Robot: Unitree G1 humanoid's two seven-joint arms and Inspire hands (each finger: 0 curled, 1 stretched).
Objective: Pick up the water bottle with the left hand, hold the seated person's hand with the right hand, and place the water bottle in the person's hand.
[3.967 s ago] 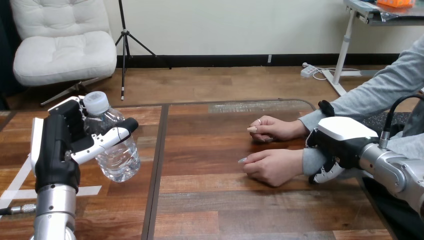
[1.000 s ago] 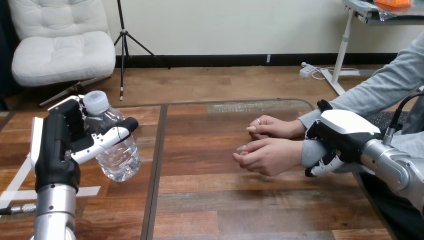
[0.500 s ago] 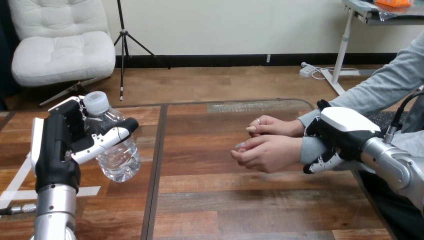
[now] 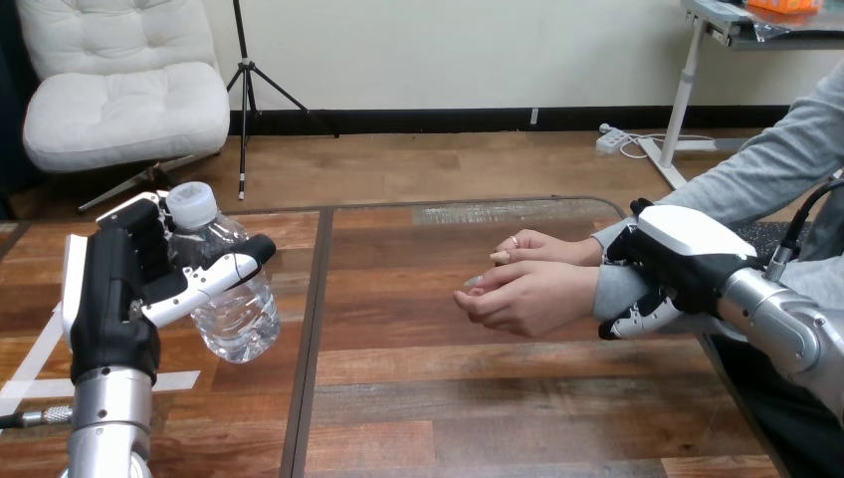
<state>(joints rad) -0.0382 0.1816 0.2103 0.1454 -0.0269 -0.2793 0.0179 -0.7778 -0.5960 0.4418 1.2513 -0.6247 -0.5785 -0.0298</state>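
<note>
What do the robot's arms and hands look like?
The left forearm and right forearm are shiny silver metal tubes. The robot's left hand is a chunky black block with a white strip down one side and black-and-white jointed fingers. The robot's right hand is black too, with a smooth white shell on its back.

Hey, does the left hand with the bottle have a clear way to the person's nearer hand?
Probably yes: only bare table lies between the left hand with the water bottle and the person's nearer hand.
</note>
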